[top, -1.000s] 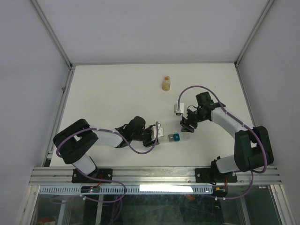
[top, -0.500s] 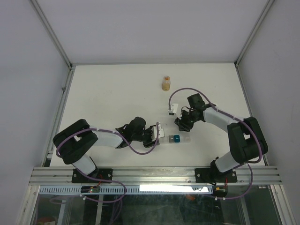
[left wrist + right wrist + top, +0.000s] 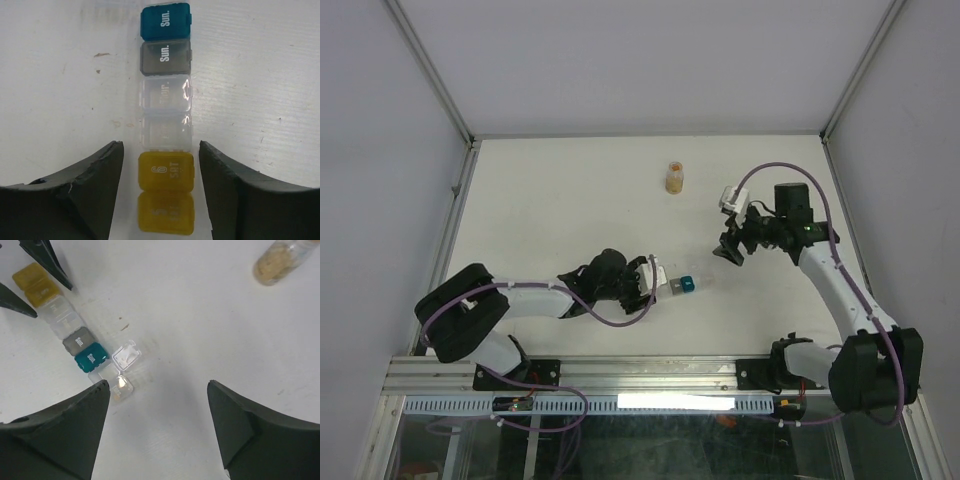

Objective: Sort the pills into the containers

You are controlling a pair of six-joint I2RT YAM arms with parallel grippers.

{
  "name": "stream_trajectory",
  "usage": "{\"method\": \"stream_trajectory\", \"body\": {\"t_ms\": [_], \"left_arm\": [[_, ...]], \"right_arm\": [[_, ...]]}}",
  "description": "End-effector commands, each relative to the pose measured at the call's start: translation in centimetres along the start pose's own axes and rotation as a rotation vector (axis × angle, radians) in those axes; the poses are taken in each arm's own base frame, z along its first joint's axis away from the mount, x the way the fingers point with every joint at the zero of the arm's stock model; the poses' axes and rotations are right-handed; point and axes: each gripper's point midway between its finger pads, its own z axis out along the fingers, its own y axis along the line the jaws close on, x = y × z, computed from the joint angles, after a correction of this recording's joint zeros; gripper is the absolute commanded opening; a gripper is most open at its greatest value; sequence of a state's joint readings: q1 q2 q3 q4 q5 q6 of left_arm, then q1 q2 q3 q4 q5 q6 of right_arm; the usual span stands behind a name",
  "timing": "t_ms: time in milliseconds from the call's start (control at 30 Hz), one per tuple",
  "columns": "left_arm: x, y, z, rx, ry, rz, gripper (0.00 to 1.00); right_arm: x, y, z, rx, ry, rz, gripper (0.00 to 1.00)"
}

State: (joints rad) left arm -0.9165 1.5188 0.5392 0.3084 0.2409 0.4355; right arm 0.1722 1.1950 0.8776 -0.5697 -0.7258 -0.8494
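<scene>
The containers (image 3: pixel 166 95) form a short strip on the white table: yellow at the near end, then clear, grey and blue (image 3: pixel 165 21). My left gripper (image 3: pixel 160 147) is open and straddles the yellow compartment (image 3: pixel 166 171), with a thin gap on each side. In the top view the strip (image 3: pixel 686 284) lies just right of the left gripper (image 3: pixel 658 285). My right gripper (image 3: pixel 157 385) is open wide over bare table, with nothing between its fingers; it hovers up and right of the strip (image 3: pixel 730 251). A clear end compartment (image 3: pixel 120 385) has its lid (image 3: pixel 125 354) flipped open. No single pills can be made out.
A round clear vial (image 3: pixel 674 178) with tan-orange contents stands at the back of the table; it also shows in the right wrist view (image 3: pixel 280 262). The left gripper's fingertips (image 3: pixel 47 260) show beside the yellow end (image 3: pixel 32 282). Frame rails border the table.
The right gripper has lifted away from the strip, up and to the right, and opened wider. The left gripper has loosened around the yellow end. The strip has shifted slightly.
</scene>
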Motion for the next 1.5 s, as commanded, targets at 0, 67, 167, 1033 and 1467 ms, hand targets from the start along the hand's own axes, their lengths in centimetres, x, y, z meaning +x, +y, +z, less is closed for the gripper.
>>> {"method": "stream_trajectory", "body": {"t_ms": [0,67,167,1033,1467], "left_arm": [[-3.3,2.1,-2.0,-0.129,-0.101,-0.042,0.72],[-4.5,2.5,-2.7,-0.151,-0.145,-0.053,0.83],[-6.5,2.8,-3.9,-0.172,-0.214,-0.086,0.91],[-11.5,28.3,-0.9,-0.565,-0.225,-0.694,0.85],[-11.7,32.8,7.9,-0.529,-0.121,-0.644,0.88]], "right_arm": [[-4.4,-1.5,-3.1,0.073,-0.168,0.037,0.86],[-5.1,-2.6,-4.2,0.128,-0.181,0.081,0.93],[-6.6,-2.9,-5.6,0.128,-0.203,0.133,0.94],[-6.4,-4.8,-5.8,0.093,-0.383,0.458,0.95],[-6.1,-5.1,-5.8,0.117,-0.379,0.477,0.93]]}}
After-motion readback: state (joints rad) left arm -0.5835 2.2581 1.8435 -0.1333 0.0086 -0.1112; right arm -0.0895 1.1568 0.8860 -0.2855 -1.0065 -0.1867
